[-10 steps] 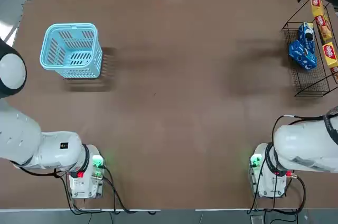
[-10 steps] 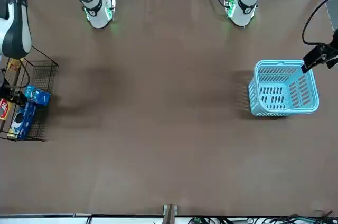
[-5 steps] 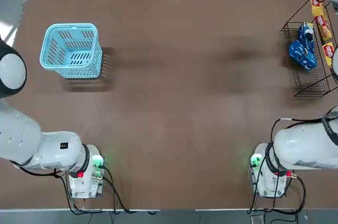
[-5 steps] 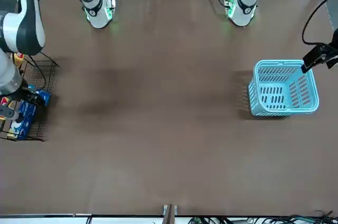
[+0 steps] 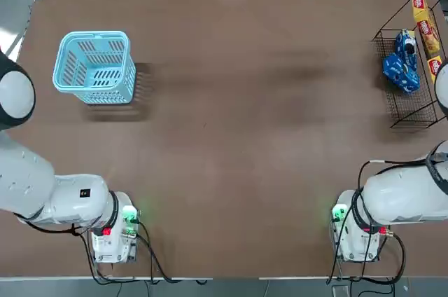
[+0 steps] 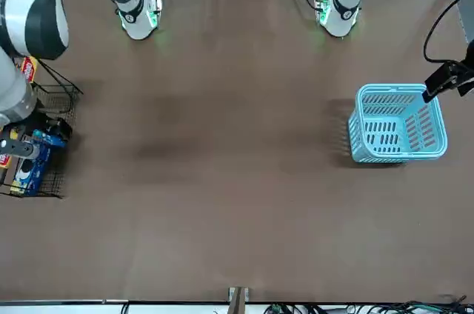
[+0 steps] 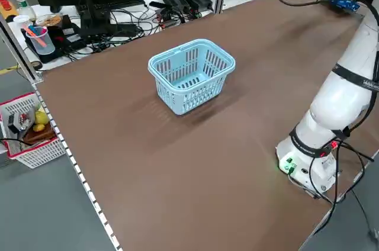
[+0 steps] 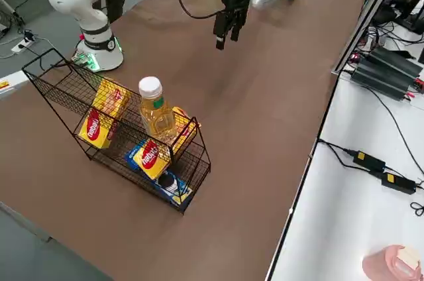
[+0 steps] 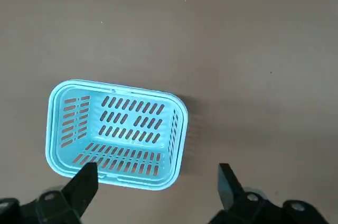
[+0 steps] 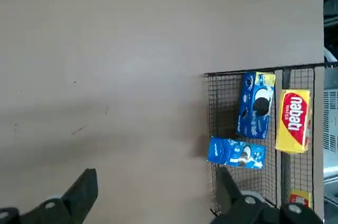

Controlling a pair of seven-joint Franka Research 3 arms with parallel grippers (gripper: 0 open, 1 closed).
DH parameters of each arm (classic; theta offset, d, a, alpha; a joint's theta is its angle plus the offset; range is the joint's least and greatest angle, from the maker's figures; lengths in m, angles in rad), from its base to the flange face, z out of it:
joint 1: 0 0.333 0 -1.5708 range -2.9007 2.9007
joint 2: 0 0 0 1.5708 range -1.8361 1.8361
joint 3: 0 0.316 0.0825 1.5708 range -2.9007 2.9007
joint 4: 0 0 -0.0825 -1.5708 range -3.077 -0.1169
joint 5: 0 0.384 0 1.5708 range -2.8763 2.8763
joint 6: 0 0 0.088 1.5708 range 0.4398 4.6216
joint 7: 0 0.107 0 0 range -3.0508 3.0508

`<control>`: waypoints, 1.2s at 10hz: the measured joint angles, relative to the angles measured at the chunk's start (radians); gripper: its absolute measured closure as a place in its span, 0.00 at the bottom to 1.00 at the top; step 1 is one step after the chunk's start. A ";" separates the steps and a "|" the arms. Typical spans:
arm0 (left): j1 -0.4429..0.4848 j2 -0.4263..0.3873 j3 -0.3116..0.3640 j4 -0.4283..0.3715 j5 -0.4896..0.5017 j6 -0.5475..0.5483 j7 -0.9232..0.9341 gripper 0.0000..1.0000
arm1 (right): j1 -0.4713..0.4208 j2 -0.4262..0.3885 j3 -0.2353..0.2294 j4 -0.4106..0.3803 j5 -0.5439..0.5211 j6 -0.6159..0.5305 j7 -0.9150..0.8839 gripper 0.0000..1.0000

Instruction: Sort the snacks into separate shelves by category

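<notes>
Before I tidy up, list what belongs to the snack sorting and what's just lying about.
For the job:
- rack
- blue packets
- yellow boxes
- right tool, open near the rack

Not evidently part of it:
- blue basket, no snacks in it
- bottle on the rack, perhaps a stray
- left tool, open by the basket

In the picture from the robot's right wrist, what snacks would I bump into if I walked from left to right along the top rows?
Blue packet standing upright → yellow box with a red logo
</notes>
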 joint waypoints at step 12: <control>-0.001 0.000 0.000 0.000 0.000 0.000 0.000 0.00 | -0.022 -0.048 -0.012 0.166 0.213 -0.179 -0.204 0.00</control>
